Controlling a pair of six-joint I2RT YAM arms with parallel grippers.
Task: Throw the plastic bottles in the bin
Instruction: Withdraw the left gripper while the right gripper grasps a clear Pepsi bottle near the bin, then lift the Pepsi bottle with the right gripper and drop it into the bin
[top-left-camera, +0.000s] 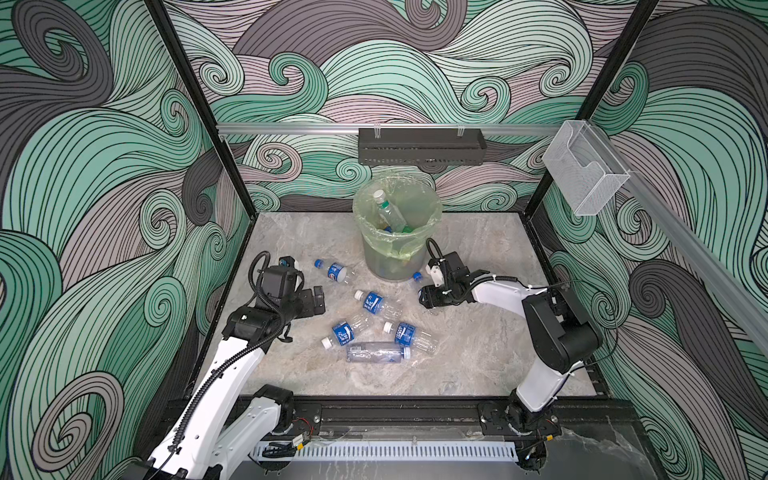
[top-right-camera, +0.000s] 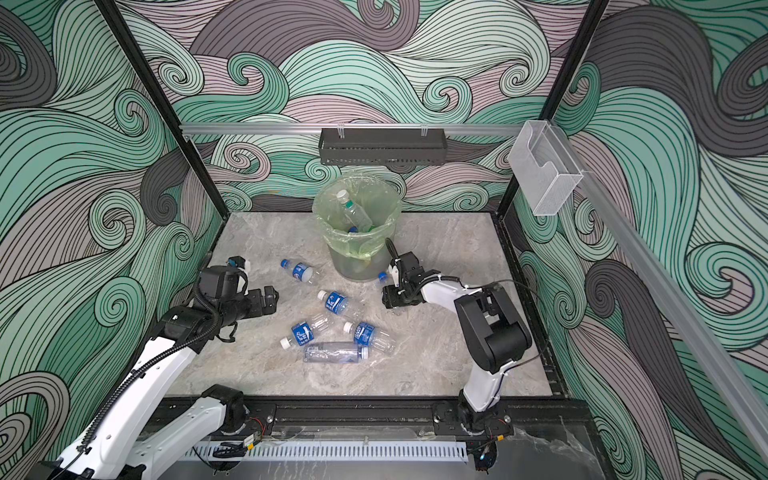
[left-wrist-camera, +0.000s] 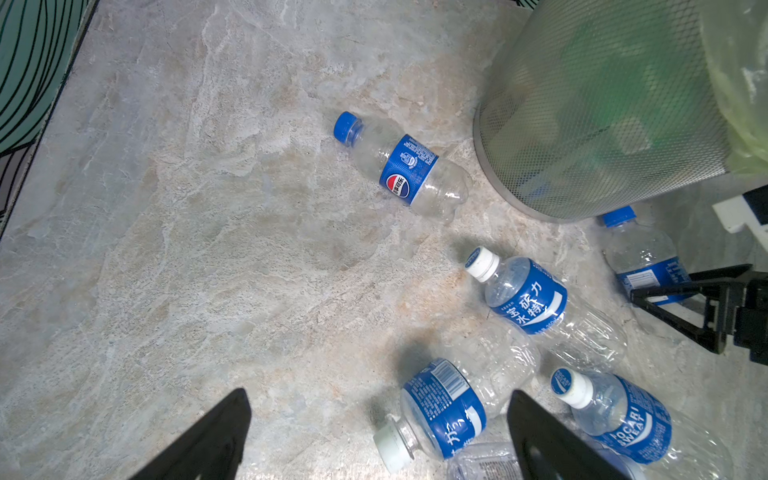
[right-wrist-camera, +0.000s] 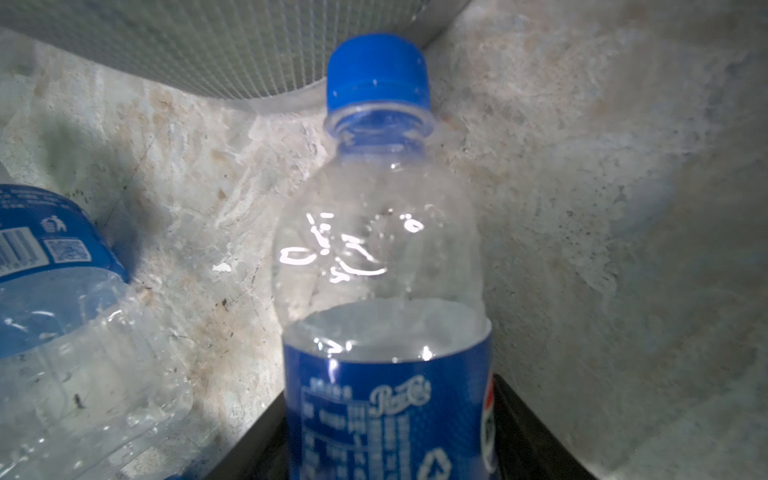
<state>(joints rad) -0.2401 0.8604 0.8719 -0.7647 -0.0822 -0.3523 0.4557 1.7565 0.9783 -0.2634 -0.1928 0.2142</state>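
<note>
Marble tabletop (top-left-camera: 478, 353), part-filled bin (top-left-camera: 395, 257) far centre. Five loose bottles (top-left-camera: 374, 303) mid-table. Left gripper (left-wrist-camera: 378, 394) jaws wide apart, empty. Right gripper (top-left-camera: 427, 296) straddling blue-capped bottle (right-wrist-camera: 386, 249) at bin's near-right base; cannot tell if clamped.

Between the jaws of the right gripper (right-wrist-camera: 388, 411), the blue-capped bottle (right-wrist-camera: 386, 249) has "Pepsi" in white script on its blue label; the fine print below is unreadable. Beside it, a crushed bottle (right-wrist-camera: 62, 291) shows a barcode and QR code. Ahead of the left gripper (left-wrist-camera: 378, 399), a globe-logo bottle (left-wrist-camera: 409, 170) bears the Pepsi emblem. Nearer, a white-capped bottle (left-wrist-camera: 528, 299) reads 宝矿力水特. Just beside that gripper, a Pocari bottle (left-wrist-camera: 627, 419) says "POCARI SWEAT" on label and cap.
</note>
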